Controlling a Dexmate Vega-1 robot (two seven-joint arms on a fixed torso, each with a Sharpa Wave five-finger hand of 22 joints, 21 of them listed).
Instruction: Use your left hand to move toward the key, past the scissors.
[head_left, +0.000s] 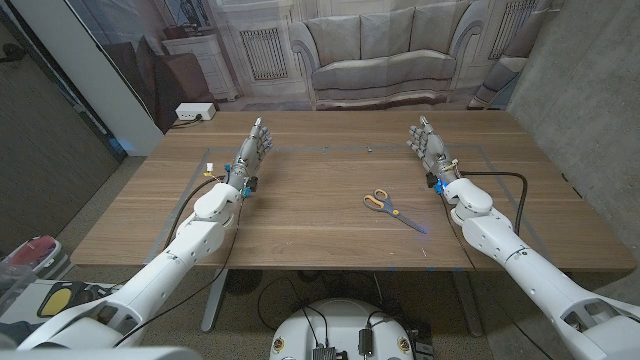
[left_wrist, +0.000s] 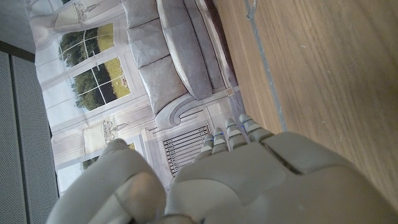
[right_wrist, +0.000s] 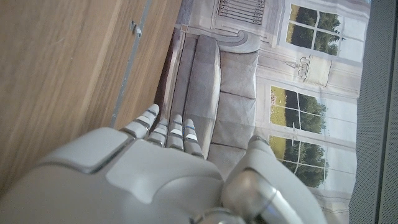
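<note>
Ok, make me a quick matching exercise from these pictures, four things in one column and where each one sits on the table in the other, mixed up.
Things:
1. scissors
2. left hand
3. right hand
4. key

Places (head view):
A. left part of the table, fingers toward the far edge
B. small item near the far edge, right of centre
C. right part of the table, fingers toward the far edge
D. right of centre, nearer the front edge, yellow handles

Pairs: 1-D, 2-A, 3-C, 4-B

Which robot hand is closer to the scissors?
The right robot hand. The scissors lie on the table in front of it, a little toward the middle. The left robot hand is much farther away, across the table on the other side.
</note>
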